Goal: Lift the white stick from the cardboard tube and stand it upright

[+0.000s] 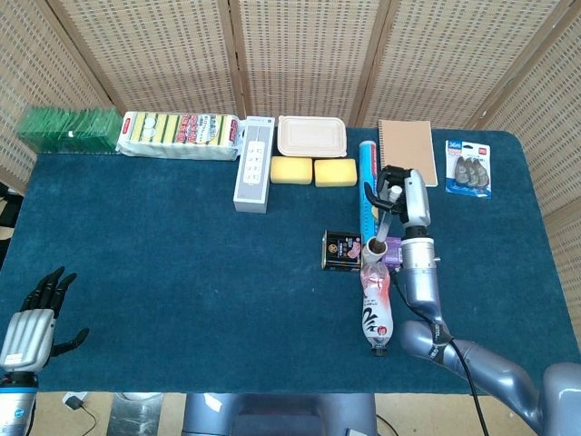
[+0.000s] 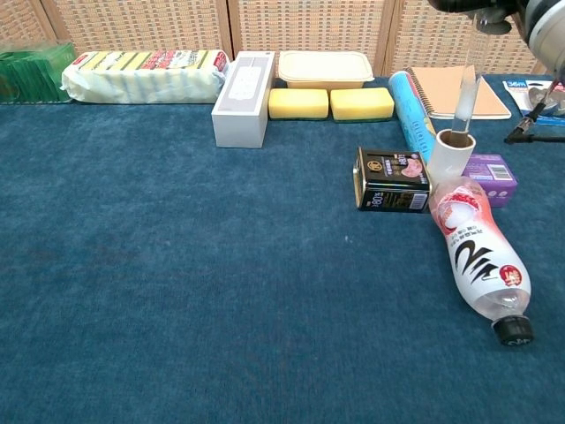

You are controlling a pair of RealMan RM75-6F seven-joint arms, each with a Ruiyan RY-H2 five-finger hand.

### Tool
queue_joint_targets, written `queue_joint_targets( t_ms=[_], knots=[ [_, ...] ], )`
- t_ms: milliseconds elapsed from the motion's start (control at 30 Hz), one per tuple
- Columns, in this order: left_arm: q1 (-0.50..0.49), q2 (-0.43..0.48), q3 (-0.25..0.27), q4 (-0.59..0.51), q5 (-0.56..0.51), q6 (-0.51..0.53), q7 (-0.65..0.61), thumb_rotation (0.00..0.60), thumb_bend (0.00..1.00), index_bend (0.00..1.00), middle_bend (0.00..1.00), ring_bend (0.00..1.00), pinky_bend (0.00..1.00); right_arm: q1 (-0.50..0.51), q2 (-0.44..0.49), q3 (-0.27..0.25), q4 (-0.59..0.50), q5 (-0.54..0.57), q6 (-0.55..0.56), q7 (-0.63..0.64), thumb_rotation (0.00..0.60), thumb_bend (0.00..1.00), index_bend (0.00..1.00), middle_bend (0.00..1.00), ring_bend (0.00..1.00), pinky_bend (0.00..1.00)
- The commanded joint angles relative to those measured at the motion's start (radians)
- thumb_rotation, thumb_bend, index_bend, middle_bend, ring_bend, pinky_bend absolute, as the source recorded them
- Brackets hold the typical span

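Observation:
The cardboard tube (image 2: 450, 153) stands upright between a black tin and a purple box, also seen from above as the tube (image 1: 375, 245). Straight above it, my right hand (image 1: 399, 189) pinches the top of the thin white stick (image 2: 467, 91). The stick hangs nearly vertical, its lower tip at the tube's mouth; whether the tip is still inside I cannot tell. In the chest view only the underside of the right hand (image 2: 516, 11) shows at the top edge. My left hand (image 1: 32, 320) hovers over the near left table corner, fingers spread, holding nothing.
A black tin (image 2: 391, 179), a purple box (image 2: 492, 175) and a lying plastic bottle (image 2: 478, 252) crowd the tube. Behind are a blue roll (image 2: 409, 102), a notebook (image 2: 448, 89), yellow sponges (image 2: 331, 103), a white box (image 2: 241, 86) and a blister pack (image 1: 468, 168).

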Motion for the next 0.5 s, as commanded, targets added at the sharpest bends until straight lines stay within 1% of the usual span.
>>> queue_joint_targets(
  t_ms=[33, 500],
  knots=[
    [0.000, 0.000, 0.000, 0.000, 0.000, 0.000, 0.000, 0.600, 0.19, 0.07, 0.00, 0.00, 0.15, -0.002, -0.002, -0.002, 0.001, -0.001, -0.003, 0.005, 0.600, 0.39, 0.74, 1.00, 1.00, 1.00],
    [-0.001, 0.004, -0.002, 0.000, 0.000, 0.002, -0.007, 0.600, 0.19, 0.07, 0.00, 0.00, 0.15, -0.005, -0.024, -0.018, 0.026, -0.018, -0.015, 0.030, 0.600, 0.37, 0.74, 1.00, 1.00, 0.94]
  ],
)
